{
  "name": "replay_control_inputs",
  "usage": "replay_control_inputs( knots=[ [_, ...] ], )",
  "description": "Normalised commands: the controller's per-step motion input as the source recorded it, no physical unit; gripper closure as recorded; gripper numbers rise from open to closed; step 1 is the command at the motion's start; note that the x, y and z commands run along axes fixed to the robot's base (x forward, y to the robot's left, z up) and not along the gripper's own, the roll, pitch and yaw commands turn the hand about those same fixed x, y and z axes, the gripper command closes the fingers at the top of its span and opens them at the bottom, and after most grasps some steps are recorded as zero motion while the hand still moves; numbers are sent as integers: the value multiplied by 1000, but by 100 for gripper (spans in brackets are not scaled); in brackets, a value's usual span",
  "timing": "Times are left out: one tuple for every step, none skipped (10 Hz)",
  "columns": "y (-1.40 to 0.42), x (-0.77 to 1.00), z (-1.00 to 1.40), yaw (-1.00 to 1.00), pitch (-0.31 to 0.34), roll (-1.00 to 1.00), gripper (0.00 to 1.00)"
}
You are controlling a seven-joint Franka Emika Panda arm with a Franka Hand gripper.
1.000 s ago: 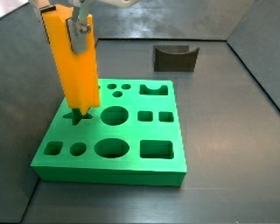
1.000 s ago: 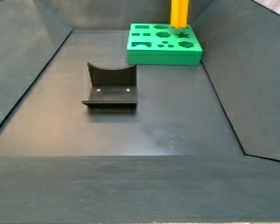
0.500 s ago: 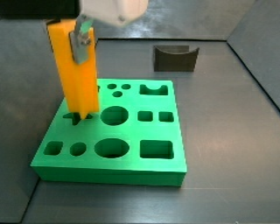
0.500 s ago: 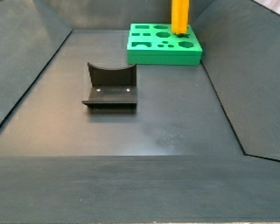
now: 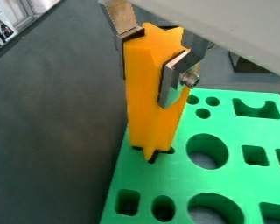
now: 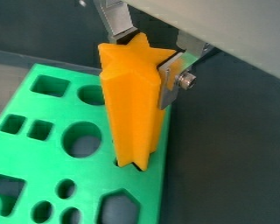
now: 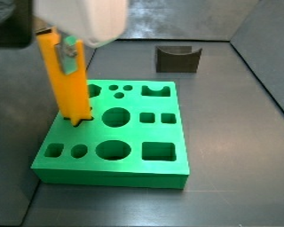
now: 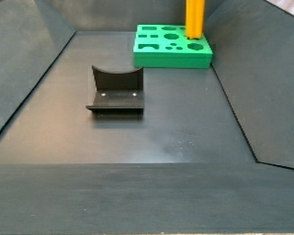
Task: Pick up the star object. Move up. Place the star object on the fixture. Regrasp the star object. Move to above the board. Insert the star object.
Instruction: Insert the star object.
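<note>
Star object (image 7: 65,82) came down to its hole in the board (image 7: 130,142).
Gripper (image 5: 156,54) clamped it upright; insertion and release remained.

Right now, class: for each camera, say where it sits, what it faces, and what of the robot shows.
Wrist views: on the arm, looking down at the pincer clamping the star object at its hole in the board; finger plates show.
Side view: near the board, fixture behind; pincer shows.
Side view: far end, fixture nearer; no pincer.
All share star object and board.
</note>
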Motion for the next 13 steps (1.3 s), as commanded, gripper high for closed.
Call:
replay_control_inputs(
  knots=[
    [0, 0, -20, 0, -16, -41, 100],
    [-60, 177, -189, -89, -33, -169, 100],
    [-23, 371, -331, -249, 0, -269, 100],
    [-23, 440, -269, -266, 19, -184, 100],
    [0, 254, -217, -177, 27, -80, 100],
    [0, 0, -203, 0, 4, 0, 100],
    [0, 0, -134, 0, 37, 0, 100],
    [-23, -40, -520, 0, 0, 60, 100],
    [0, 0, -1000, 0, 0, 0, 100],
    [0, 0, -1000, 0, 13, -47, 100],
    [0, 0, -951, 0, 0, -109, 100],
    [0, 20, -940, 0, 0, -111, 100],
    [0, 191, -863, 0, 0, -136, 100]
  ],
)
